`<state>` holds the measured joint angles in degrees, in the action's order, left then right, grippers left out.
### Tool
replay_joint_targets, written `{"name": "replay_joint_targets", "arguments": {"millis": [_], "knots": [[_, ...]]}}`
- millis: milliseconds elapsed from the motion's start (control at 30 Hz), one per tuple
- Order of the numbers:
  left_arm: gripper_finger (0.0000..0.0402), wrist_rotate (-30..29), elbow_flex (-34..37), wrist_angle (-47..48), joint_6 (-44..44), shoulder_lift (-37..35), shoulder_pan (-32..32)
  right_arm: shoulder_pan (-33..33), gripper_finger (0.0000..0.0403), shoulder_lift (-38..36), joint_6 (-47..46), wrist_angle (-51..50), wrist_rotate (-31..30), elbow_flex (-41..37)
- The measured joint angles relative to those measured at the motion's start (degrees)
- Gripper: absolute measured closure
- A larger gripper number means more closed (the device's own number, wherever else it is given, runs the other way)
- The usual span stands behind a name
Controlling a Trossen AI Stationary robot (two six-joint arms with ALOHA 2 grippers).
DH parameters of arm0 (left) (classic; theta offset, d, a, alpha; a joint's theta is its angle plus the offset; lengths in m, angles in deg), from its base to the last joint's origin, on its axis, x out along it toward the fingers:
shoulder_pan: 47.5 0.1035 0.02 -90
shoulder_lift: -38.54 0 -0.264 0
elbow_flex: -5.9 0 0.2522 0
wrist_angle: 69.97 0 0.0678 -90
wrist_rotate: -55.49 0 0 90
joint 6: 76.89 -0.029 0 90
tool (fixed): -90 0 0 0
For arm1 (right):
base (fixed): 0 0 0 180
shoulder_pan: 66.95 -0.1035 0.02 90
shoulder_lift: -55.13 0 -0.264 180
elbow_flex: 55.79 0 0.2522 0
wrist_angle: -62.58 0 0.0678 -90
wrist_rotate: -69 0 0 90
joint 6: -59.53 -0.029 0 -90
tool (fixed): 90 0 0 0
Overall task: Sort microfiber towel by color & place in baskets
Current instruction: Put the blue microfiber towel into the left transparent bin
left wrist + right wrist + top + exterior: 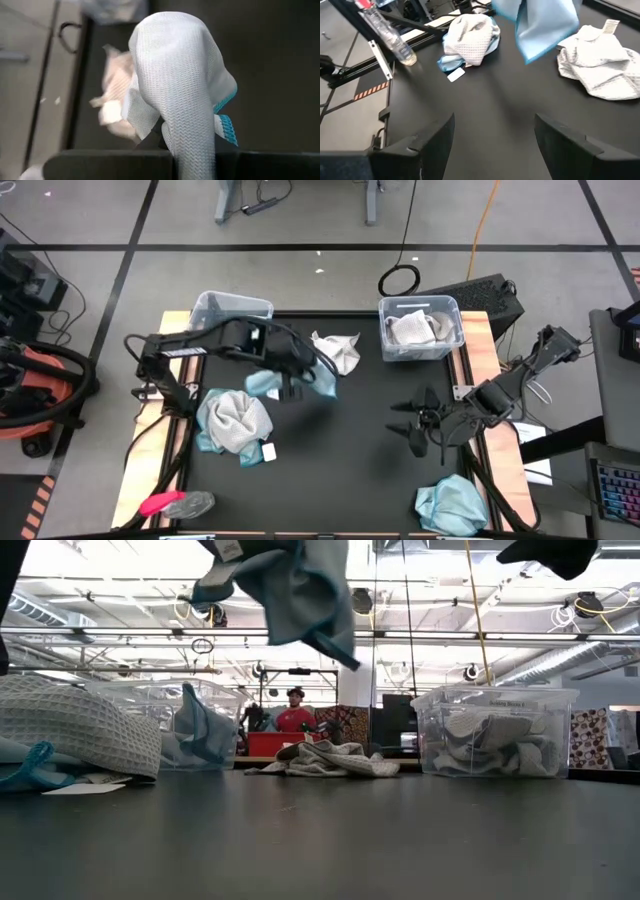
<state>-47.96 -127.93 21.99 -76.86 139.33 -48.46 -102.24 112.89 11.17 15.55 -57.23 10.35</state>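
The left claw (291, 384) is clenched on a soft blue cloth (322, 383) – it hangs in limp folds above the dark table (350, 470), near the far-left clear plastic tub (228, 308). The right claw (418, 425) hovers released by the right edge. A waffle-weave grey cloth (236, 420) lies crumpled near the left edge – another (337, 350) by the far edge. The far-right tub (419, 330) holds grey cloths.

Grey tiled floor (300, 220), bright ceiling lights (120, 560), black cable loop (399, 280)
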Motion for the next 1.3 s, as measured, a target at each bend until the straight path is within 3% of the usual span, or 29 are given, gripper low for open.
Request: {"name": "replay_joint_targets", "arguments": {"millis": [500,1300], "knots": [[0.0393,-9.3,0.0,4.4,0.0,-7.9,10.4,4.0,0.0138,0.0,0.0,0.2,0.0,0.0],[0.0393,-11.0,0.0,7.3,-0.5,-8.8,26.4,6.1,0.0138,0.0,-0.3,-0.5,0.3,0.0]]}}
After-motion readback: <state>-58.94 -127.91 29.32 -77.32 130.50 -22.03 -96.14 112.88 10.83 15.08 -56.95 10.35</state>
